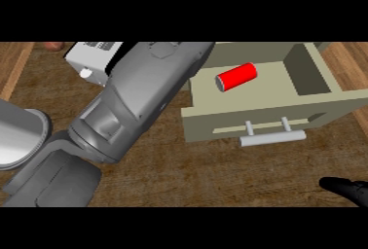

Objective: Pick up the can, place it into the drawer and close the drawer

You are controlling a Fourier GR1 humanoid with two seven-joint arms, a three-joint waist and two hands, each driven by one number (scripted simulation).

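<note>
A red can [236,77] lies on its side inside the open drawer [316,104]. A grey forearm [137,97] crosses the left side; the right hand [348,188] shows at the lower right corner, its one visible finger apparently straight.

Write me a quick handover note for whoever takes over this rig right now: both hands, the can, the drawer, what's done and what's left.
Left robot hand: not visible; only its grey forearm crosses the view's left, reaching toward the top edge, so the fingers cannot be judged.
Right robot hand: at the view's lower right corner, only partly in frame, holding nothing; its state cannot be told.
Can: red, lying on its side inside the drawer.
Drawer: open, its handle facing the robot.
Done: can is in the drawer.
Left: push the drawer closed.
</note>
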